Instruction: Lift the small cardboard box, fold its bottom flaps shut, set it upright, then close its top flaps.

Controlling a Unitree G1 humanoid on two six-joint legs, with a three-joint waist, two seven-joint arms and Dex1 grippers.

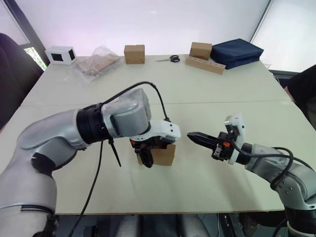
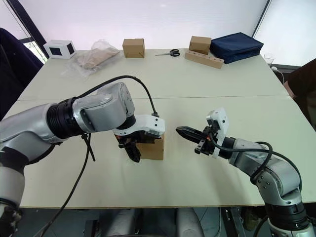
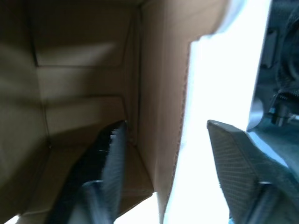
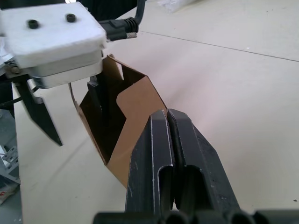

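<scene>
Brown corrugated cardboard, the small cardboard box [image 1: 163, 154] sits on the near middle of the desk [image 1: 197, 94], with the left pincer [image 1: 144, 154] open around its side wall. One finger is inside the open carton and the other outside, so the pincer is straddling a side wall, not pinching it. The right pincer [image 1: 195, 138] hovers just right of the box, fingers pressed together, apart from it. Judging by this, the task is well along: the box stands upright, its bottom flaps folded shut and only its top open. Only top closing remains. Its open mouth faces up toward the left wrist; which way its long axis runs I cannot tell.
</scene>
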